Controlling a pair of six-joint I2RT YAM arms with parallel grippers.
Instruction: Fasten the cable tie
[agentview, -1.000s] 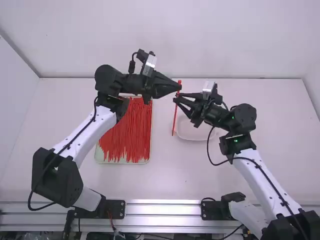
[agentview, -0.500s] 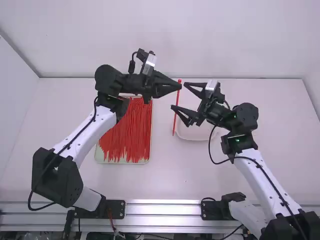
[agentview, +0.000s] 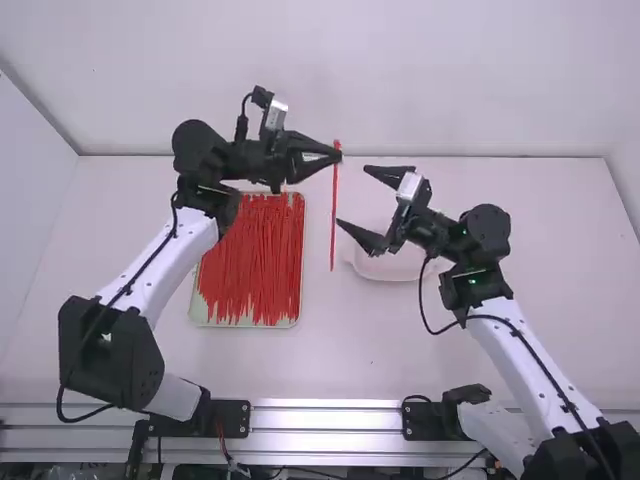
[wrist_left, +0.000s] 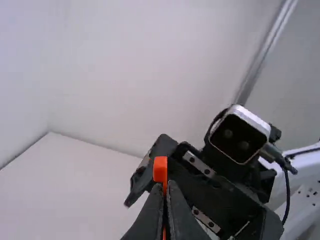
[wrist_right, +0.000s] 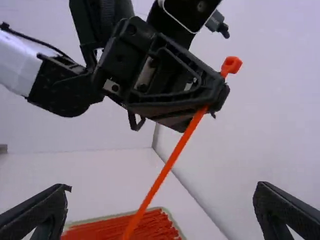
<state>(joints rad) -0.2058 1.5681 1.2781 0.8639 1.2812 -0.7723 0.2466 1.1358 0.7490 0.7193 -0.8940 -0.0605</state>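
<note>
My left gripper (agentview: 332, 157) is held above the table's far middle, shut on a red cable tie (agentview: 334, 205) just below its head. The tie hangs straight down with its tail end free in the air. The tie's head (wrist_left: 160, 169) pokes out above my left fingertips (wrist_left: 162, 199). My right gripper (agentview: 373, 203) sits just right of the tie, wide open, one finger toward the back and one toward the front, with nothing between them. From the right wrist, the cable tie (wrist_right: 176, 149) runs diagonally from the left gripper (wrist_right: 212, 95) down between my spread fingers.
A tray (agentview: 210, 315) with a heap of red cable ties (agentview: 252, 260) lies on the table left of the middle, under the left arm. A white dish (agentview: 385, 270) sits under the right gripper. White walls stand close behind.
The right gripper let go of the tie and opened wide, drawing back a little. The left gripper swung left and a little toward the back with the tie, which now hangs freely.
</note>
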